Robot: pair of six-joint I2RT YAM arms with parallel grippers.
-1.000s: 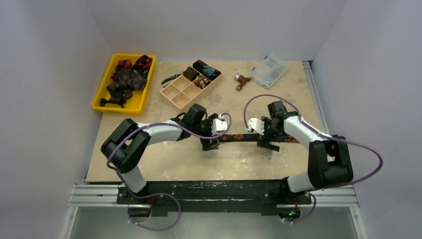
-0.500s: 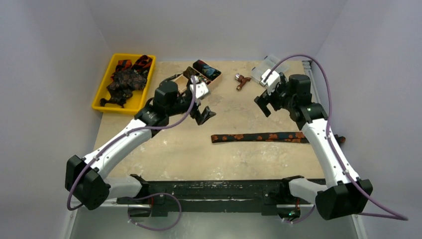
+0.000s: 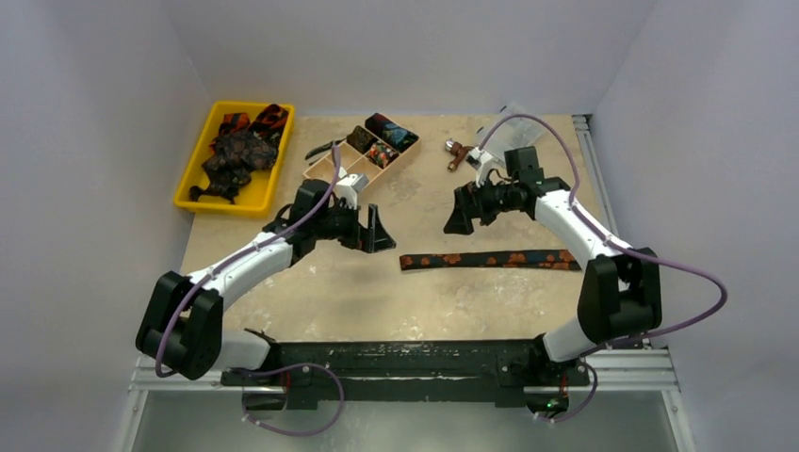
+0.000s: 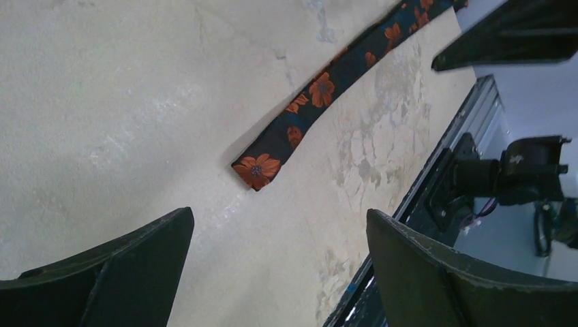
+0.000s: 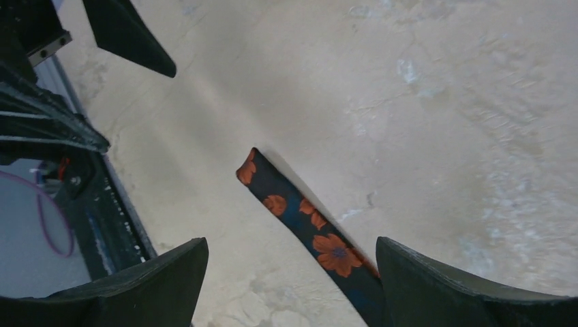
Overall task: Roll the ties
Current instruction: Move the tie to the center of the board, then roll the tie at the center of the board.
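One dark tie point(image 3: 490, 259) with orange flowers lies flat and straight across the table's near middle. Its left end shows in the left wrist view point(image 4: 255, 170), and it also shows in the right wrist view point(image 5: 300, 211). My left gripper point(image 3: 377, 231) is open and empty, hovering just left of and behind the tie's left end; in its own view the gripper point(image 4: 278, 218) has bare table between the jaws. My right gripper point(image 3: 459, 215) is open and empty above and behind the tie; in its own view the gripper point(image 5: 292, 244) has the tie running under its right finger.
A yellow tray point(image 3: 193, 193) at the back left holds several loose ties. A tan divided box point(image 3: 332, 179) holds rolled ties in its far compartments. A small brown tool point(image 3: 459, 151) and black pliers point(image 3: 325, 148) lie at the back. The black base rail point(image 3: 405, 358) runs along the near edge.
A second ago both grippers were down at the tie. They lifted away to the back, then came lower and nearer its left part. The tie lies where it was.
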